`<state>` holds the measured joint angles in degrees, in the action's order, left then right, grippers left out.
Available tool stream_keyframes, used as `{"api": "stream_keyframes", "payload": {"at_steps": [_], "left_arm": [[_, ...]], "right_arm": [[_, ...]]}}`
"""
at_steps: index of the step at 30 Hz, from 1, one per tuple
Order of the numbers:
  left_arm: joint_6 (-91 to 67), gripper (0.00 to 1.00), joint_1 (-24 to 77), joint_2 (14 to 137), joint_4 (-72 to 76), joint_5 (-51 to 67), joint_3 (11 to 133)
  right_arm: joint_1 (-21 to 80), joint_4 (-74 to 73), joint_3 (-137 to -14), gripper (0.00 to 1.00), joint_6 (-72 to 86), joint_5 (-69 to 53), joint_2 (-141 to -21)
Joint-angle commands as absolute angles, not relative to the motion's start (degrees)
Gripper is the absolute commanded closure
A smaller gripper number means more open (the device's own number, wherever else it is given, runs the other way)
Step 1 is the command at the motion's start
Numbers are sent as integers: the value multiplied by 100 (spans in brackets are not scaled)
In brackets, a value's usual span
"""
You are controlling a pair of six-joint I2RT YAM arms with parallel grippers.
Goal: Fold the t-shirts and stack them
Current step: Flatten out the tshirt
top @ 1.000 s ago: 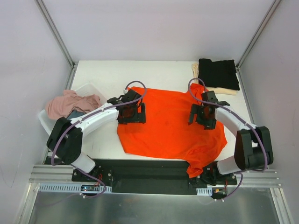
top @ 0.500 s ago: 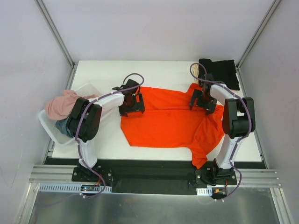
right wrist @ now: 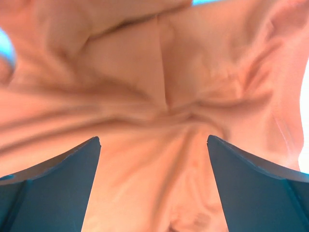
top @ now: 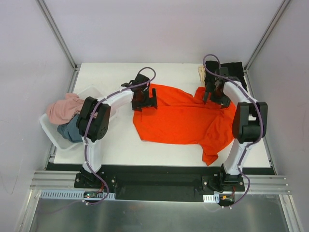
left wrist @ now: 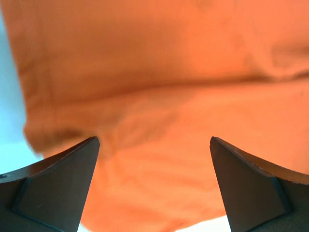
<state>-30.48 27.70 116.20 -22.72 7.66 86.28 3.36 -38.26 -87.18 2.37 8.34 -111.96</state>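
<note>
The bright orange-red t-shirt (top: pixel 183 118) lies spread across the middle of the white table, with one sleeve trailing toward the near right. My left gripper (top: pixel 145 99) is over its far left edge, jaws wide apart, and orange cloth (left wrist: pixel 159 72) fills the gap between them (left wrist: pixel 154 140). My right gripper (top: pixel 215 94) is over the far right corner, also open (right wrist: pixel 153 140) with wrinkled cloth (right wrist: pixel 145 72) under it. A folded black t-shirt (top: pixel 234 72) lies on a cream-beige one (top: pixel 201 73) at the far right.
A white plastic tub (top: pixel 48 128) at the table's left edge holds a dusty pink shirt (top: pixel 65 107) and a grey-blue one (top: pixel 72 133). Metal frame posts stand at the far corners. The right arm reaches across the black shirt.
Both grippers have moved toward the far side of the table. The orange-red shirt has slid back with them, and its near edge now lies farther from the arm bases.
</note>
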Motion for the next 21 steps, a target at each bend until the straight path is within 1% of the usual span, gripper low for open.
{"api": "stream_keyframes", "payload": {"at_steps": [1,5,7,8,10,11,12,13,15,16,19,20,21], "left_arm": [[-3206,1,2935,9998,-2469,695,7956],[-3769,1,3128,8861,-2514,589,6456],[-4137,1,3155,8414,-2540,597,6023],[-4244,1,3181,8315,-2540,580,5672],[-4516,1,3217,8218,-2540,406,5450],[-4570,4,3252,8244,-2540,404,5380],[-4614,7,3269,8392,-2540,396,5396],[-4675,12,3296,8498,-2540,335,5431],[-4685,24,3313,8874,-2549,308,5659],[-4658,33,3313,9016,-2540,273,5756],[-4597,46,3313,9535,-2549,193,6029],[-4597,56,3313,9641,-2558,193,6090],[-4597,63,3313,9790,-2549,211,6134]], "right_arm": [[457,-3727,-8070,3,87,616,-9801],[527,-3595,-7130,3,246,343,-9001],[554,-3568,-6690,4,316,264,-8598],[562,-3568,-6575,3,360,229,-8483],[571,-3560,-6268,3,404,106,-8158],[580,-3560,-6197,4,422,62,-8052],[580,-3568,-6135,4,439,44,-7981],[580,-3586,-6048,3,439,-147,-7902],[589,-3630,-5994,3,413,-158,-7673],[589,-3656,-5977,3,396,-115,-7595],[580,-3761,-5977,4,378,-35,-7392],[589,-3797,-5985,4,378,148,-7296],[580,-3806,-5977,4,369,210,-7260]]}}
